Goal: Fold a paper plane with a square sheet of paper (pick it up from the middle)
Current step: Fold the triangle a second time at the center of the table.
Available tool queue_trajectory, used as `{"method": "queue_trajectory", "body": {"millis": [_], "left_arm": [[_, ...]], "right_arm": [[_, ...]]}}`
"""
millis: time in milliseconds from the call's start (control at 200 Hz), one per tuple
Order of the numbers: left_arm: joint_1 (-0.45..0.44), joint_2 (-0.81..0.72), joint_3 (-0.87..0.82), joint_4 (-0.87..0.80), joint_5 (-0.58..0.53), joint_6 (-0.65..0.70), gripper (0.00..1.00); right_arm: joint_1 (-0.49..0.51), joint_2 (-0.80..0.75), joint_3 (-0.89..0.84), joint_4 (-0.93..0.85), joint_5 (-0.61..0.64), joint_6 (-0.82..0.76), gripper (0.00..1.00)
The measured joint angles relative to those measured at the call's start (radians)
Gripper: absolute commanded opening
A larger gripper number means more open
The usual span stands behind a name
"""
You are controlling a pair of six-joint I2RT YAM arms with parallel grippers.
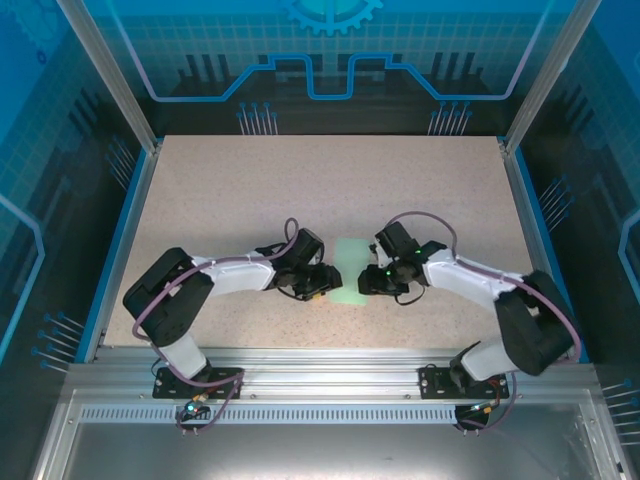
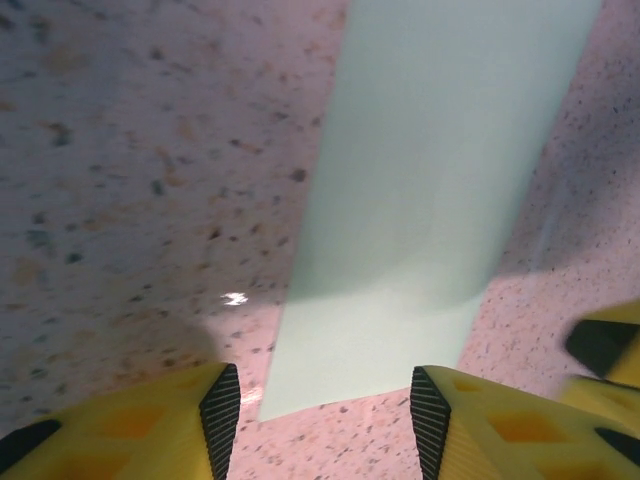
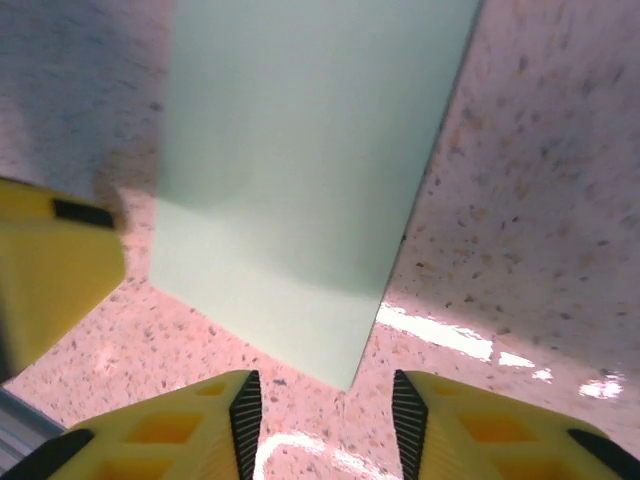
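Oblong sheet of paper (image 2: pixel 420 180), far end cropped in wrist views; both jaws apart, empty.

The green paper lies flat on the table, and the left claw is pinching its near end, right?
No: the green paper lies flat on the table, but the left gripper is not pinching its near end. The left wrist view shows its jaws open, the paper's end just ahead of them.

Top external: high above the paper (image 1: pixel 350 268), looking down on the whole bench (image 1: pixel 250 190).
Left wrist: close beside the paper, looking past the left fingers (image 2: pixel 130 435).
Right wrist: close beside the paper, looking past the right fingers (image 3: pixel 160 430).
Shared: the paper's end and surrounding bench.
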State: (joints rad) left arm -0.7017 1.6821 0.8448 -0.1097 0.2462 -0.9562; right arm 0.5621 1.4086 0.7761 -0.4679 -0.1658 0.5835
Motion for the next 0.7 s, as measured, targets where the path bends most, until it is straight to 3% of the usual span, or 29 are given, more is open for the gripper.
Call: {"method": "queue_trajectory", "body": {"millis": [150,420,605,700], "left_arm": [[0.045,-0.056,-0.047,0.008,-0.015,-0.011,0.52],[0.145,-0.179,-0.122,0.01,-0.042,-0.003,0.53],[0.196,-0.27,-0.142,-0.022,-0.083,0.038,0.56],[0.222,-0.298,-0.155,-0.028,-0.095,0.053,0.56]], "right_arm": [[0.015,-0.131,0.039,-0.031,0.056,-0.133,0.59],[0.229,-0.144,0.082,-0.016,0.2,-0.48,0.61],[0.393,0.01,0.097,-0.056,0.367,-0.756,0.58],[0.42,0.096,0.122,-0.085,0.422,-0.839,0.58]]}}
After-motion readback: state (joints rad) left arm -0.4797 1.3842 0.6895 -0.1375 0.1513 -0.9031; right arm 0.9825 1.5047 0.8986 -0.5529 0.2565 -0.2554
